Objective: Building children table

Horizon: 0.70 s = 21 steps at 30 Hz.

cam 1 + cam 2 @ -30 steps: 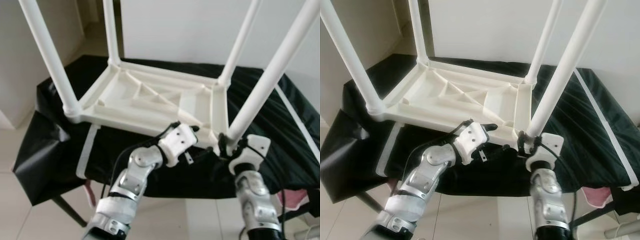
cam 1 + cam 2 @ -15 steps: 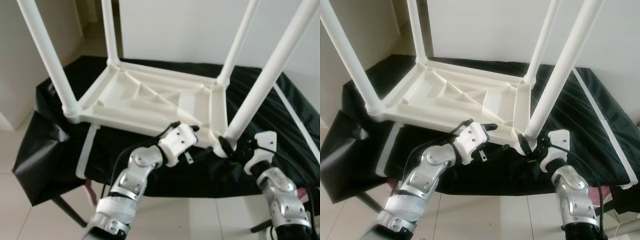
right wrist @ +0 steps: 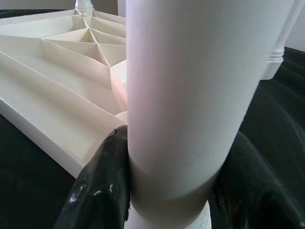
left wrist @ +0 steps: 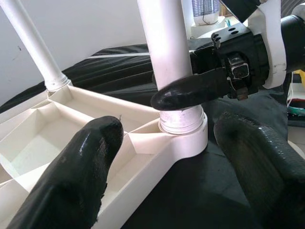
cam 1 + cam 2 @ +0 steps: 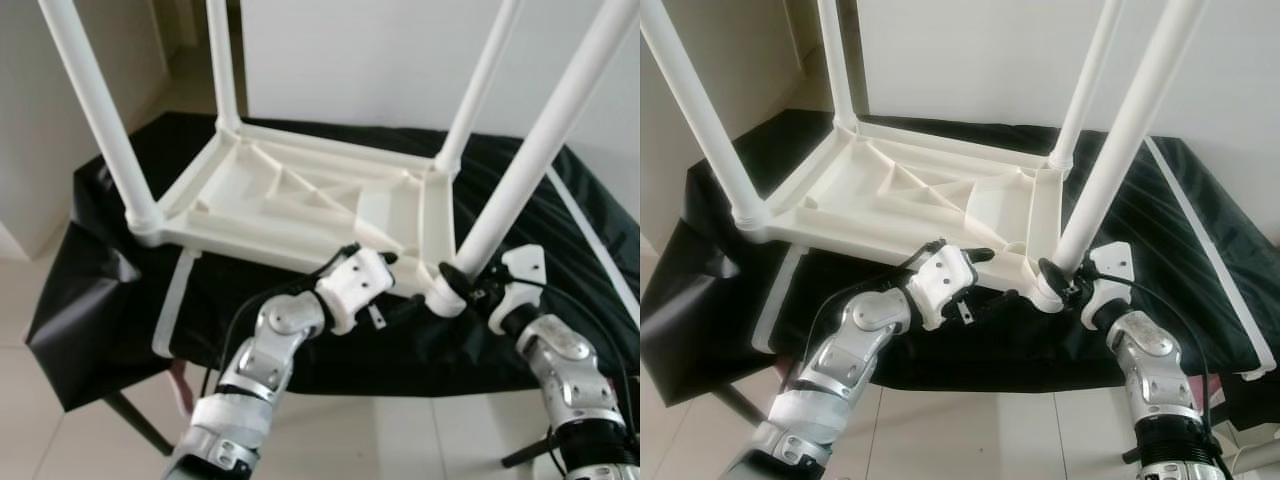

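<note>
Black cloth (image 5: pixel 120 290) covered the stand where the white table (image 5: pixel 300 200) lay upside down, legs up. Right gripper (image 5: pixel 1058 280) pinched the near-right leg (image 5: pixel 520 180) at its base; left gripper (image 4: pixel 167 157) hovered spread beside that corner, touching nothing

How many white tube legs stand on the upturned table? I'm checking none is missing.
4: near left, far left, far right, and near right, clasped by the right pincer.
</note>
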Tool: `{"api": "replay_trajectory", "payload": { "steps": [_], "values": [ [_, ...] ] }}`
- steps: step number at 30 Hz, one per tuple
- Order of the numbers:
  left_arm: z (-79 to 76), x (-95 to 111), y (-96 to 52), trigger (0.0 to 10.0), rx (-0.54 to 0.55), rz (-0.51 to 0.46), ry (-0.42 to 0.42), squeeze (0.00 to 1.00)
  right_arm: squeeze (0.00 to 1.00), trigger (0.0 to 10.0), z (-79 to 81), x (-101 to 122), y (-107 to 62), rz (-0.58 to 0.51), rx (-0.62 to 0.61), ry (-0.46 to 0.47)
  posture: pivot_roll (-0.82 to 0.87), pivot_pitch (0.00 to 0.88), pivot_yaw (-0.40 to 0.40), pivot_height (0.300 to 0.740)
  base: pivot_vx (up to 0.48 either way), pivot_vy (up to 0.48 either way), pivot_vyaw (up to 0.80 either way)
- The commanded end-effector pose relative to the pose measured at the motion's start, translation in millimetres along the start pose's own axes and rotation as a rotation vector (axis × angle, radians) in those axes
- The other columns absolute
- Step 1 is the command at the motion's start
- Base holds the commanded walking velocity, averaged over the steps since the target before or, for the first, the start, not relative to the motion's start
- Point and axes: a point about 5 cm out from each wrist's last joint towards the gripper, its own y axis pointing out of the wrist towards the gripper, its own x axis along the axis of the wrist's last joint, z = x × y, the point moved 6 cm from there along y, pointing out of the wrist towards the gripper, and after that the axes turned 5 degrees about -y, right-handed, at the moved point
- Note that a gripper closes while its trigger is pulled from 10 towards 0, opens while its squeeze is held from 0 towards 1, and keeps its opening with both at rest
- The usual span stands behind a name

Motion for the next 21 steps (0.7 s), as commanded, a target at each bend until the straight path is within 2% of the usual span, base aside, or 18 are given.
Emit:
{"api": "replay_trajectory", "payload": {
  "steps": [1,5,6,9,10,13,16,21],
  "values": [
    [11.6,-1.2,0.1,10.0,0.102,0.008,0.010,0.00,0.00,0.0,5.5,-11.5,-2.1,0.048,0.042,-0.011,-0.03,0.000,-0.050,0.740,0.000,0.000,0.00],
    [11.1,-1.5,0.1,10.0,0.101,0.008,0.010,0.00,0.00,0.0,4.9,-16.1,-3.7,0.062,0.049,-0.003,-0.04,0.000,-0.049,0.740,0.000,0.000,0.00],
    [9.9,-1.0,0.8,10.0,0.098,0.005,0.009,0.00,0.00,5.0,2.7,-20.2,-4.8,0.082,0.035,0.005,-0.04,0.000,-0.051,0.740,0.000,0.000,0.00],
    [9.6,-0.8,1.0,10.0,0.097,0.004,0.009,0.00,0.00,5.0,1.9,-22.0,-5.0,0.093,0.030,0.001,-0.04,0.000,-0.051,0.740,0.000,0.000,0.00],
    [9.6,-1.0,1.2,10.0,0.096,0.005,0.009,0.00,0.00,10.0,0.3,-27.3,-4.7,0.125,0.007,-0.022,-0.04,0.000,-0.052,0.740,0.000,0.000,0.00],
    [9.4,-1.0,1.3,10.0,0.096,0.005,0.009,0.00,0.00,10.0,-1.5,-32.5,-4.6,0.156,-0.017,-0.046,-0.04,0.000,-0.052,0.740,0.000,0.000,0.00],
    [7.8,-1.5,1.6,10.0,0.092,0.005,0.009,0.00,0.00,10.0,-4.2,-40.8,-3.1,0.205,-0.103,-0.041,-0.04,0.000,-0.054,0.740,0.000,0.000,0.00],
    [6.2,-2.0,2.0,10.0,0.089,0.005,0.007,0.00,0.00,10.0,-0.8,-42.6,-1.3,0.222,-0.184,0.012,-0.04,0.000,-0.056,0.740,0.000,0.000,0.00]
  ]
}}
